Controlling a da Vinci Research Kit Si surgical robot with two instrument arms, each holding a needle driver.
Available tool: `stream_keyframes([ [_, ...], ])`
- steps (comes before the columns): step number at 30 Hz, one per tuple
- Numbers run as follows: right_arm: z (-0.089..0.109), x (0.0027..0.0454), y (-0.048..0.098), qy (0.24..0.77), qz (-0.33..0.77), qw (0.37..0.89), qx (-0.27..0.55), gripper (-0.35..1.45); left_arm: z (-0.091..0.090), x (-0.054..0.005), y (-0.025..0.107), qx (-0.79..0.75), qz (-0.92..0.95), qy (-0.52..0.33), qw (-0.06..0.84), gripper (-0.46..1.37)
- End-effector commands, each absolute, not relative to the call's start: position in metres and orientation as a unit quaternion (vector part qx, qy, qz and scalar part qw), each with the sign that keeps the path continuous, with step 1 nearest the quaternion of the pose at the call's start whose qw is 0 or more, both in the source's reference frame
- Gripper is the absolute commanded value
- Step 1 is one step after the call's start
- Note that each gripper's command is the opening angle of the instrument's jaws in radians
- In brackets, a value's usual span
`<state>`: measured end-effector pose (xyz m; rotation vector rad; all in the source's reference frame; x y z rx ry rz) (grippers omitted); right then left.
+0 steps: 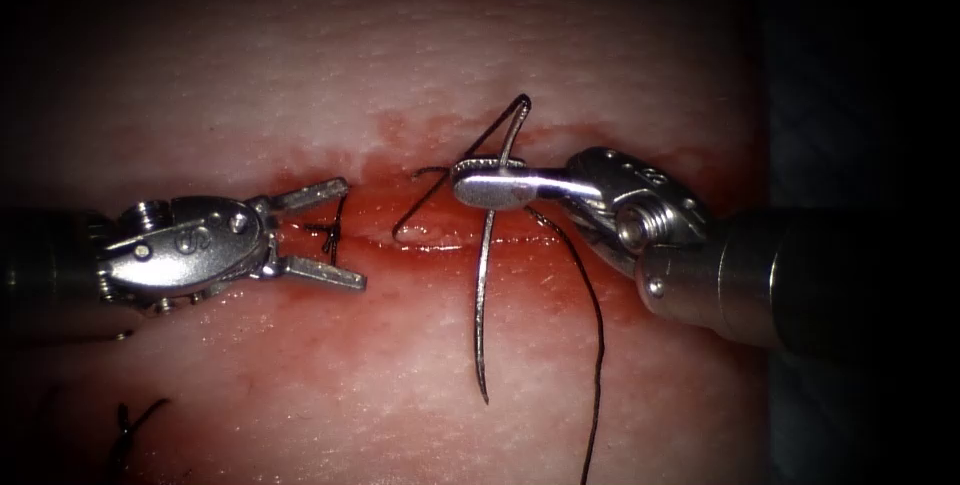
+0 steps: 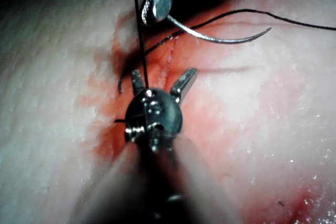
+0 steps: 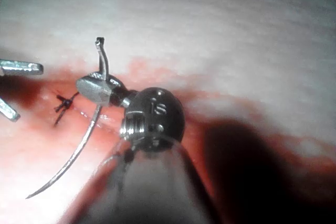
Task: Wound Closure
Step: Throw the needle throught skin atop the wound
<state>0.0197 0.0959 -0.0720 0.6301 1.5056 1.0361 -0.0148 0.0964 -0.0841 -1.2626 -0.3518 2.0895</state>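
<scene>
My right tool (image 1: 478,184) is shut on the curved needle (image 1: 483,295) near its tail end, above the cut (image 1: 440,237) in the tissue (image 1: 300,65). The needle hangs free of the tissue, its tip pointing toward the near edge. Thread (image 1: 597,345) trails from the needle's tail and runs down past the right tool. My left tool (image 1: 353,234) rests at the left of the cut with open jaws that hold nothing; a tied stitch (image 1: 333,235) lies between them. The right wrist view shows the needle (image 3: 79,150) held in the shut jaws (image 3: 95,88). In the left wrist view the left tool (image 2: 164,77) is open below the needle (image 2: 220,39).
Red fluid (image 1: 330,345) wets the tissue around the cut. Dark cut thread ends (image 1: 130,425) lie at the near left. A thread strand (image 1: 440,180) slants from the needle's tail down to the cut's edge.
</scene>
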Motion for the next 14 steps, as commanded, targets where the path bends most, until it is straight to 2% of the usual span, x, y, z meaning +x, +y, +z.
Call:
stream_keyframes([
  [1, -0.0720, 0.0197, 0.0958, 0.641, 0.440, 0.570, 0.266, -0.35, -0.0841, -0.0148, 0.0964, -0.484, 0.799, -0.136, 0.329, 0.59],
  [14, -0.0718, 0.0197, 0.0959, 0.646, 0.432, 0.575, 0.256, -0.35, -0.0834, -0.0147, 0.0964, -0.485, 0.800, -0.134, 0.327, 0.59],
])
